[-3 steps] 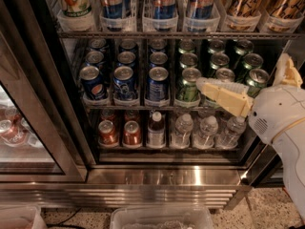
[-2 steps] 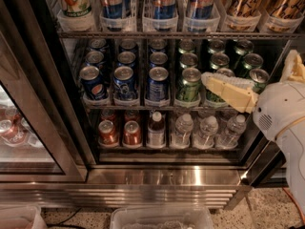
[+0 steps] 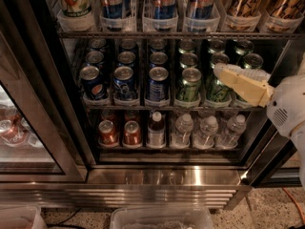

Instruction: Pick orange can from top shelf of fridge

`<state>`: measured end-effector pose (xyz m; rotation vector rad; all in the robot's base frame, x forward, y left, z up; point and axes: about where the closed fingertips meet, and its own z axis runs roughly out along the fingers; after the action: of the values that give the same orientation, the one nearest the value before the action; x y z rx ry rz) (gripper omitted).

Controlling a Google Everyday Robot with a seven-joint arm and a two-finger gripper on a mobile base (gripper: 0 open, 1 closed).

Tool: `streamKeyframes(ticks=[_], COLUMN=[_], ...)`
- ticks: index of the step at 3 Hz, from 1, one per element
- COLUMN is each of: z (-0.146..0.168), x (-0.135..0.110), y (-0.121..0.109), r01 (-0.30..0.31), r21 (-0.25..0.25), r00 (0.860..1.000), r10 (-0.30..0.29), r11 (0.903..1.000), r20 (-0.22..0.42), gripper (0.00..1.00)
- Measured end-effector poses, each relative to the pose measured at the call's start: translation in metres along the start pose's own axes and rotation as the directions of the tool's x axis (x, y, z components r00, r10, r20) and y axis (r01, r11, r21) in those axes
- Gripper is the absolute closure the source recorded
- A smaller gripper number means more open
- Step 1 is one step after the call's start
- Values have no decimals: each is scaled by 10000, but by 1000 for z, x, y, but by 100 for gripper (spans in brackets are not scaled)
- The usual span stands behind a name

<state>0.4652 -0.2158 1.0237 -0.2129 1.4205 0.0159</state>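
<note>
The fridge (image 3: 167, 175) stands open in front of me, with a dark frame and a stainless-steel base. The top shelf (image 3: 143, 34) is a wire rack holding clear trays. Orange-gold cans (image 3: 240, 1) stand in its two right-hand trays, their tops cut off by the upper edge of the view. Tall blue-silver cans (image 3: 164, 1) stand to their left. My gripper (image 3: 218, 71), cream and white, reaches in from the right. It points left in front of the green cans (image 3: 189, 82) on the middle rack, below the top shelf and below-left of the orange cans. It holds nothing that I can see.
Blue cans (image 3: 125, 80) fill the left of the middle rack. Red-brown cans (image 3: 108, 131) and water bottles (image 3: 207, 130) stand on the bottom rack. A closed glass door (image 3: 28, 128) stands at the left. Clear plastic bins (image 3: 162, 218) sit on the floor in front.
My gripper has risen and shifted to the right, from the lower part of the green cans to their tops. The cans and shelves have not moved.
</note>
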Motion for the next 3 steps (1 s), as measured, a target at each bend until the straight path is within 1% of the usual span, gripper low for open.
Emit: streamKeyframes(ticks=[1,2,3], z=[0,0,0], x=[0,-4,-10], y=[0,-3,-15], r01=[0,-1,18], r21=[0,121,449], r00=[10000,10000,9999], r10=[0,0,-25], r11=[10000,9999,9990], r20=[0,53,163], gripper=[0,0,0])
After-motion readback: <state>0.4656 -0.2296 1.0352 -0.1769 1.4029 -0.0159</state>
